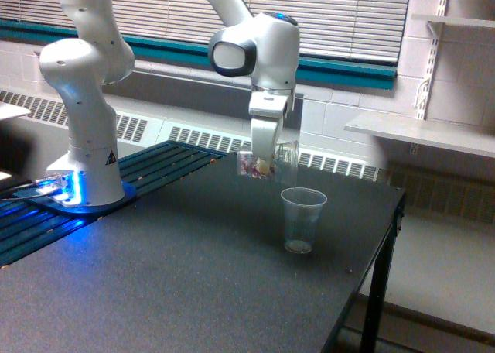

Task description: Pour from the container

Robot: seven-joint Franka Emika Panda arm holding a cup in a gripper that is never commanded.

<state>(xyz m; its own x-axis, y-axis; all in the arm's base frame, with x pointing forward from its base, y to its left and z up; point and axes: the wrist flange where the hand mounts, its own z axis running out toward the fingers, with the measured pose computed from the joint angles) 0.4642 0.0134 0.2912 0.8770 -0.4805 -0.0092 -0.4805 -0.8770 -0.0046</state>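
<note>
Hanging above the dark table (193, 275), the white arm's gripper (264, 161) is clamped on the container (267, 164), a clear vessel with pinkish, white and brown bits showing through its wall. The container is tipped onto its side in the air, up and to the exterior view's left of the clear plastic cup (302, 220), not touching it. The cup stands upright on the table, still empty. The arm's base (87, 184) sits at the exterior view's left, lit blue.
</note>
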